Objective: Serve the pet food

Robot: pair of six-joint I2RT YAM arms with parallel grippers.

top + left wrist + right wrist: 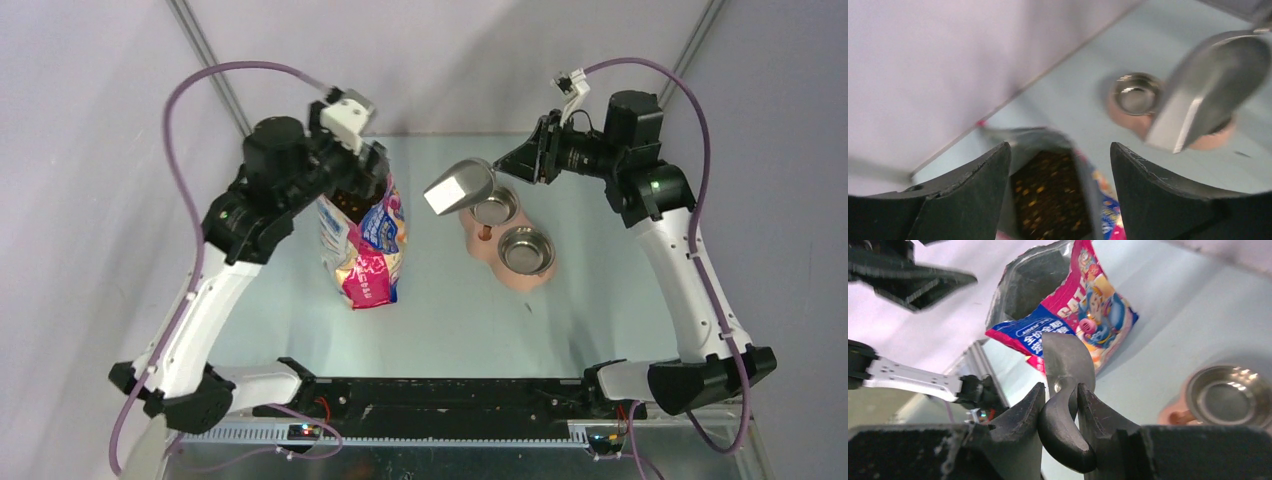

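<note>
Small dark brown dry kibble pellets (1050, 200), under the left gripper (1059, 152): matt, granular, rough-looking, flecked with yellowish bits.

Glossy blue, pink and red printed bag (365, 250), around the pellets: thin plastic film, shiny and creased outside; inner lining (1033, 280) dull silver-grey, foil-like.

Grey metal scoop (458, 187), clamped in the right gripper (1062, 390): satin bowl with soft, blurred reflections; dark curved handle (1063, 435) smooth and slightly glossy, metal by its look.

Pink twin-bowl feeder (483, 243), below the scoop-holding gripper: matt plastic base; two round steel bowls (527, 250), polished and bright.

Gripper fingers (973, 190): black, matt, faintly scuffed along the edges.

Pale blue-green table top (450, 320): smooth, low sheen.
</note>
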